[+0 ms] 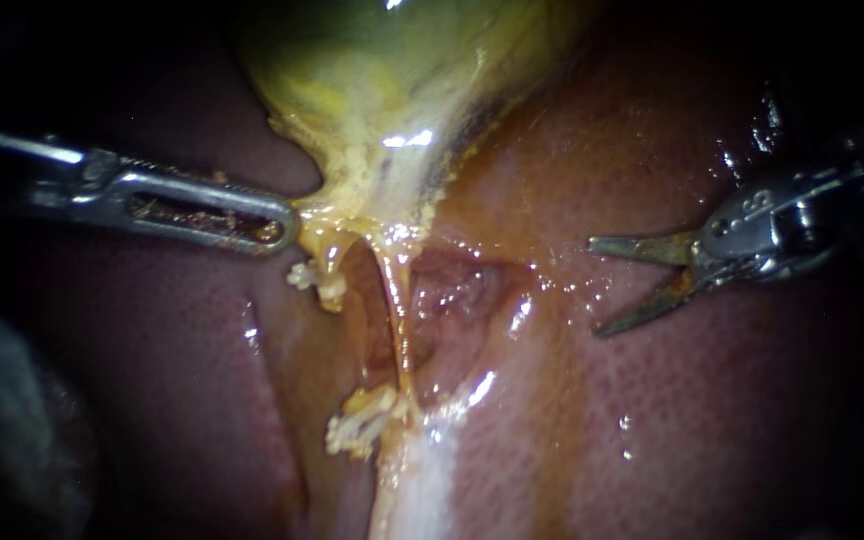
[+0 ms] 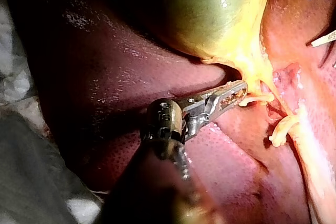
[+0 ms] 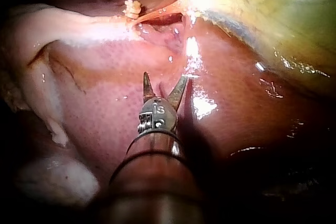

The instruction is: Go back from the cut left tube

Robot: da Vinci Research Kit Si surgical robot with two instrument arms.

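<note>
**Entry 1.** One glistening green-yellow gallbladder (image 1: 392, 70).

**Entry 2.** One mottled red-brown liver (image 1: 732, 420). Its raw reddish hollow (image 1: 462, 290), just beyond the gallbladder's neck, is holding three items: two stumps and one unbroken tube.

**Entry 3.** One pale yellow cut left tube (image 1: 312, 280), lying in two pieces.
- The near stump (image 2: 257, 98) is hanging just off the gallbladder's neck.
- The far stump (image 1: 357, 425), with a frayed whitish end, is lying well away from the gallbladder.
- The long axis through both pieces is running straight away from the neck.

**Entry 4.** One thin amber unbroken tube (image 1: 397, 310), stretching from the gallbladder's neck alongside the cut one.

**Entry 5.** Two instruments.
- Your left instrument (image 1: 287, 225), with slotted grey metal jaws, is clamping the yellow tissue at the gallbladder's neck. The jaws are pressing together on it.
- Your right instrument (image 1: 594, 285), with two stained pointed blades, is hovering over the liver, well clear of the gallbladder and both stumps. The blades are gaping wide and gripping nothing.
</note>
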